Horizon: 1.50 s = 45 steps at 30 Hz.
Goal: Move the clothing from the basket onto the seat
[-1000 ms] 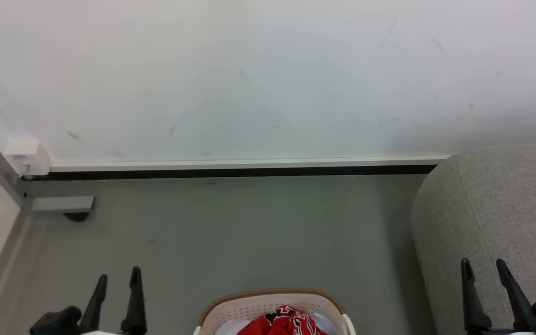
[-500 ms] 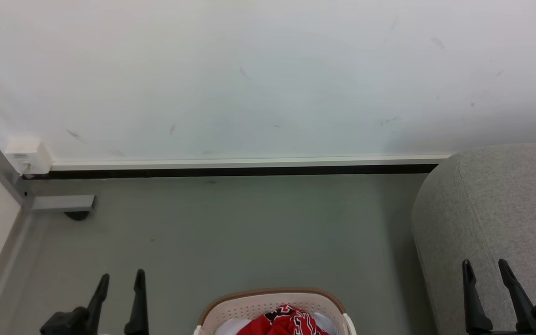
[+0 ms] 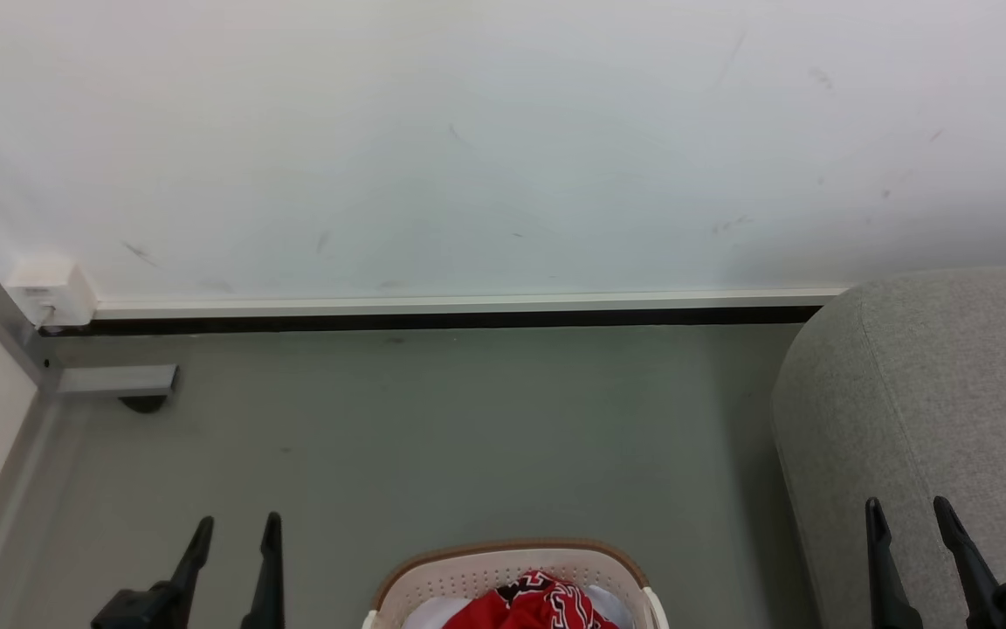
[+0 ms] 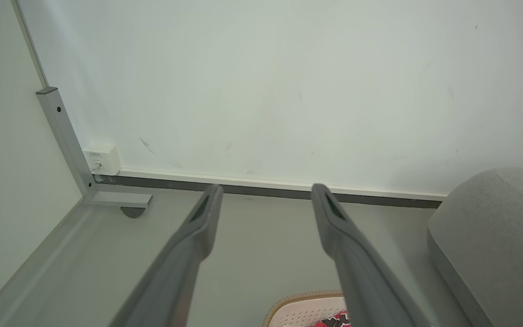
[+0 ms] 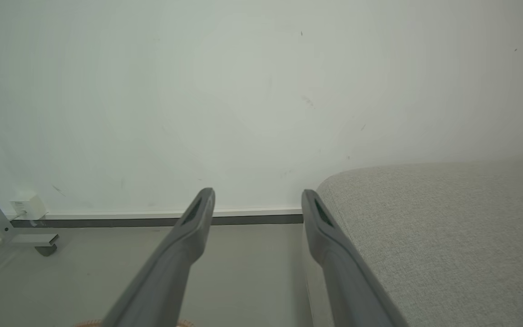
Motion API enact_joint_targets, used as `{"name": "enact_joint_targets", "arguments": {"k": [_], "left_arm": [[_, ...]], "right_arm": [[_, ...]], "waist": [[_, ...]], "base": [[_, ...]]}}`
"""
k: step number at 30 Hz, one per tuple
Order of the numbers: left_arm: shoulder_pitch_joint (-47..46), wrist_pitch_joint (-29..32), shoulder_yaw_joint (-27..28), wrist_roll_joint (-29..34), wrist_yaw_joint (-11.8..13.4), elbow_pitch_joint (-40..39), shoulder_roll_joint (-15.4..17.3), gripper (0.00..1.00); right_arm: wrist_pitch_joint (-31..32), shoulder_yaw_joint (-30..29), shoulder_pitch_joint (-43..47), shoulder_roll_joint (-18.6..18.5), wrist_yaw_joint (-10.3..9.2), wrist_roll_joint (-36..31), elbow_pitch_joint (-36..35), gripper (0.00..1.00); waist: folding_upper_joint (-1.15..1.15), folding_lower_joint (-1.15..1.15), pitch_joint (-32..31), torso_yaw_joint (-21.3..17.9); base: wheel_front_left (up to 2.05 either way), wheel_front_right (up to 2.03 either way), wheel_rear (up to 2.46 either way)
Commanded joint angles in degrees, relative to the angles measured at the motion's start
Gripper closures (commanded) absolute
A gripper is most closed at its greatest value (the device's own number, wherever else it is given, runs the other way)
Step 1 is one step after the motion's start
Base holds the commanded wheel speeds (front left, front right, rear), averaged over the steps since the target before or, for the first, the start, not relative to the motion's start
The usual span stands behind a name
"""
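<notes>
Left pincer [image 3: 239,521] and right pincer [image 3: 907,504] both stood wide apart, holding nothing. The red clothing [image 3: 531,604] lay inside the basket [image 3: 459,578] on the floor [image 3: 468,437]. The grey seat [image 3: 931,393] stood to the basket's right.

1. I read this as a staged test room, dressed to look home-like.
2. Bare scuffed white wall [image 3: 503,131], plain grey floor [image 3: 468,437], aluminium partition frame [image 4: 64,136] in the corner.
3. Grey upholstered seat [image 3: 948,393] and laundry basket [image 3: 512,549] on the floor.
</notes>
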Motion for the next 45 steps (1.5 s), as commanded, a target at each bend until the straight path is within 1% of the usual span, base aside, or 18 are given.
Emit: {"name": "enact_joint_targets", "arguments": {"k": [1, 5, 14, 28, 36, 40, 44, 45], "left_arm": [[0.49, -0.39, -0.06, 1.41, -0.20, 0.31, 0.11, 0.00], [0.37, -0.81, -0.16, 2.77, -0.37, 0.49, 0.01, 0.00], [0.20, -0.75, -0.14, 1.55, -0.69, 1.18, -0.20, 0.00], [-0.10, -0.75, 0.02, 1.04, -1.01, 1.60, -0.34, 0.00], [-2.22, -0.74, -1.46, 0.92, -1.12, 1.55, -0.02, 0.00], [-4.58, -0.71, -4.35, 1.21, -1.17, 2.96, 0.62, 0.00], [-7.61, 0.10, -9.18, 0.84, -1.21, 6.19, 1.74, 0.00], [-7.61, 0.10, -9.18, 0.84, -1.21, 6.19, 1.74, 0.00]], "right_arm": [[-0.47, 0.08, 0.39, -0.09, -0.13, -1.14, 0.22, 0.00], [-0.88, 0.18, 0.42, -0.10, -0.14, -1.96, 0.45, 0.00], [-0.86, 0.38, 0.10, -0.09, -0.14, -0.20, 1.13, 0.00], [-0.86, 0.89, -0.44, -0.10, -0.14, 0.35, 1.38, 0.00], [-0.86, 1.50, -2.29, -0.09, -0.14, 0.50, -0.12, 0.00], [-0.86, 1.81, -3.74, -0.10, -0.14, 0.63, -1.26, 0.00], [-0.85, 2.17, -5.49, -0.10, -0.14, 1.03, -2.73, 0.00], [-0.85, 2.17, -5.49, -0.10, -0.14, 1.03, -2.73, 0.00]], "waist": [[0.00, 0.00, -0.02, -0.01], [0.00, 0.00, 0.02, 0.05], [0.00, 0.00, 0.04, 0.14], [0.00, 0.00, 0.16, -0.52], [0.00, 0.00, 2.78, -3.31], [0.00, 0.00, 5.03, -5.86], [0.00, 0.00, 7.97, -8.85], [0.00, 0.00, 7.97, -8.85]], "base": [[0.00, 0.00, 0.00], [0.00, 0.00, 0.00], [0.00, 0.00, 0.00], [0.00, 0.00, 0.00], [0.00, 0.00, 0.00], [0.00, 0.00, 0.00], [0.00, 0.00, 0.00], [0.00, 0.00, 0.00]]}}
